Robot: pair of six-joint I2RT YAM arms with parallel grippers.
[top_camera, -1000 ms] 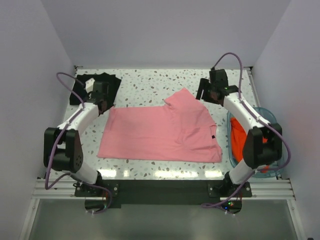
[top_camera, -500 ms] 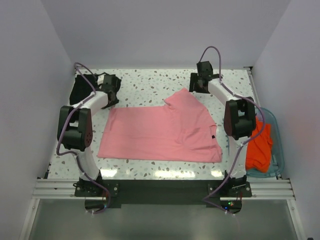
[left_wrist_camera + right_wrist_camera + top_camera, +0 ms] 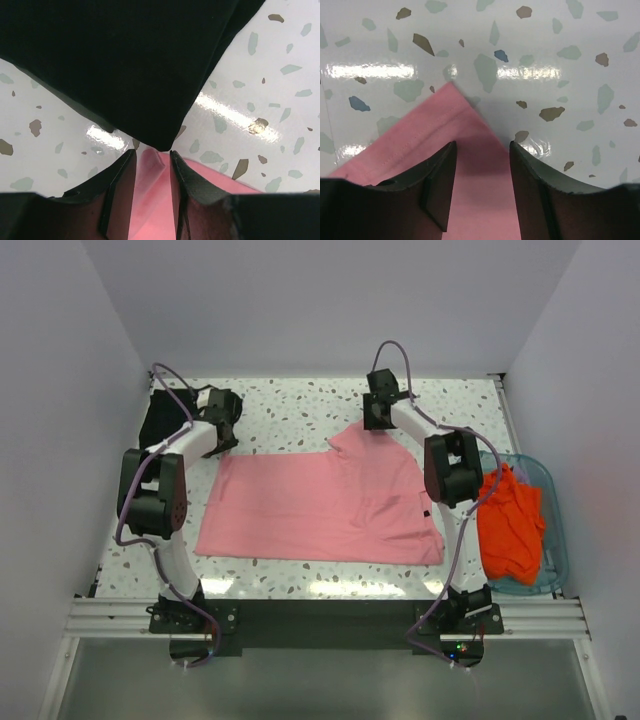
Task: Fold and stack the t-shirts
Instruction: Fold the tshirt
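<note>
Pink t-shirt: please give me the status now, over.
Copy: left gripper open at pink t-shirt far left corner; right gripper open at its far pointed corner. Shirt flat, not gripped. Beyond left gripper, black t-shirt close by.

Speckled table (image 3: 300, 415) with pink t-shirt (image 3: 320, 505) mid-table, black t-shirt (image 3: 152, 430) at far-left corner.
</note>
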